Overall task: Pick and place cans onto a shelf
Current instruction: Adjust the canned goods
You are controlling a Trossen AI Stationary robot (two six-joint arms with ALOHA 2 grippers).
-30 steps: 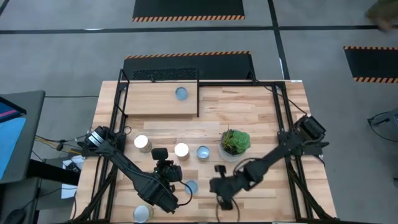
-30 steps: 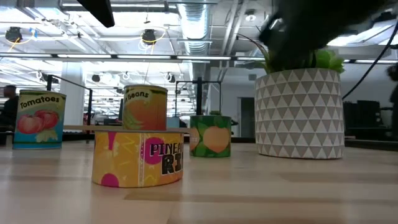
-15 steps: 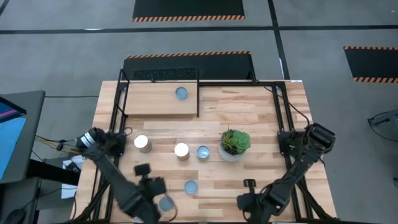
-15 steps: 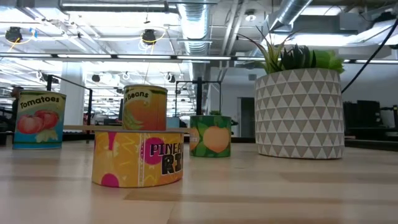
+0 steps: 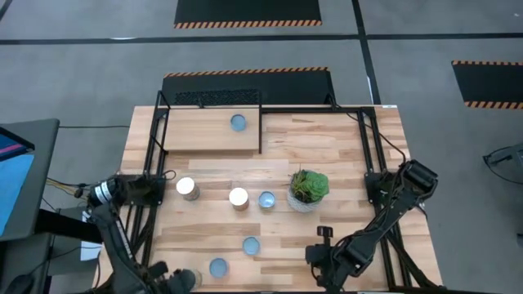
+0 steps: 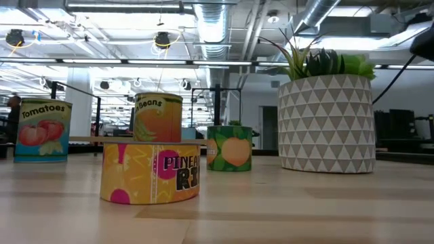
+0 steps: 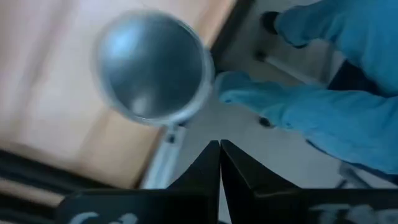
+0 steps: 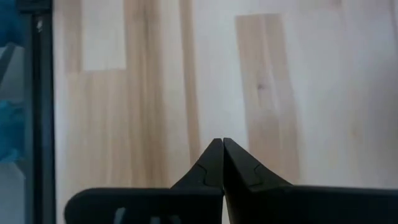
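Observation:
One can [image 5: 238, 122] stands on the light-wood shelf [image 5: 204, 137] at the far left. Several cans stand upright on the tabletop: a silvery-topped one [image 5: 187, 188], two mid-table [image 5: 239, 197] [image 5: 267, 199], and three toward the near edge [image 5: 252, 245] [image 5: 218, 267] [image 5: 188, 280]. The low view shows the Tomatoes [image 6: 42, 130], Beans [image 6: 158, 116], pineapple [image 6: 150, 172] and green [image 6: 229, 148] cans. My left gripper [image 5: 167, 282] is shut and empty at the near left corner, beside a silvery can top [image 7: 152, 68]. My right gripper [image 5: 327, 260] is shut and empty over bare wood [image 8: 222, 142] near the front edge.
A green plant in a white patterned pot [image 5: 309, 188] [image 6: 327, 122] stands right of the mid-table cans. Black metal frame bars [image 5: 151, 220] run along the table's sides. Blue-clothed parts of a person [image 7: 323, 112] show just beyond the near left table edge.
Both arms have drawn back toward the table's near edge. My left gripper has gone from among the near cans to the near left corner, and a can near the front edge now shows uncovered. My right gripper has gone toward the near right and left the low view.

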